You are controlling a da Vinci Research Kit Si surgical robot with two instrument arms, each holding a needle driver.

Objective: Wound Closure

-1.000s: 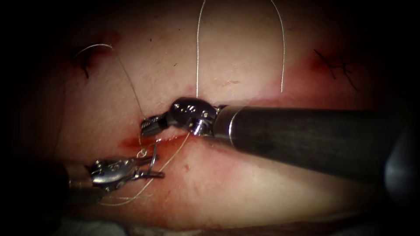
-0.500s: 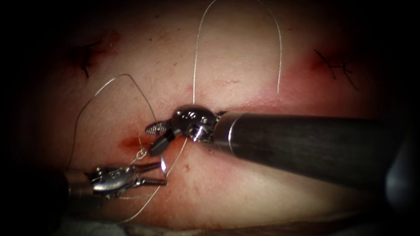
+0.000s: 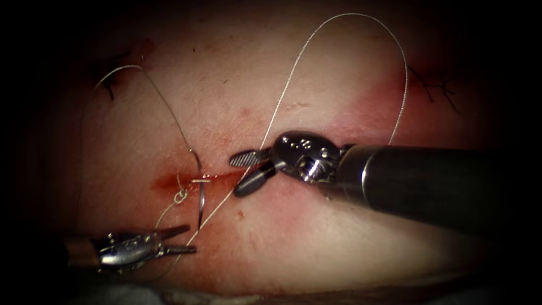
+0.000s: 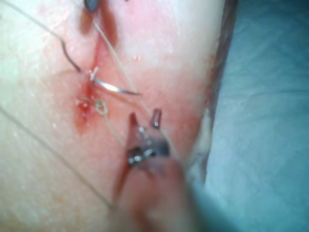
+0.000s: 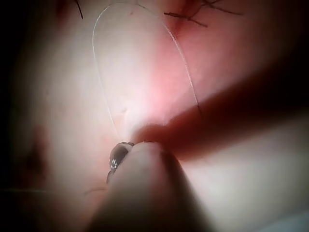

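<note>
The curved needle (image 3: 201, 203) (image 4: 116, 88) stands at the cut (image 3: 169, 182), its upper end out of the tissue (image 3: 316, 73) on the far side, its middle passing through at the cut and its body arcing down on the cut's near side. Just below it, my left tool (image 3: 182, 238) (image 4: 144, 115) has its jaws apart and grips nothing. My right tool (image 3: 247, 171) hovers over the cut's right part, jaws spread wide and holding nothing. The thread (image 3: 350, 17) runs in a big loop over the tissue and slants down past the right tool's lower jaw to the left tool. A small knot (image 3: 180, 196) (image 4: 100, 107) sits by the cut.
Dark older stitches lie at the far right (image 3: 435, 87) and far left (image 3: 110, 85) of the tissue. Red fluid stains the cut's edges. The right tool's thick shaft (image 3: 440, 181) crosses the right half. The tissue's near edge meets cloth (image 4: 270, 121).
The right tool's jaws, shut a second ago, have opened and the tool has drawn back to the right. The left tool slid down and left, off the needle. The thread loop swung rightward.
</note>
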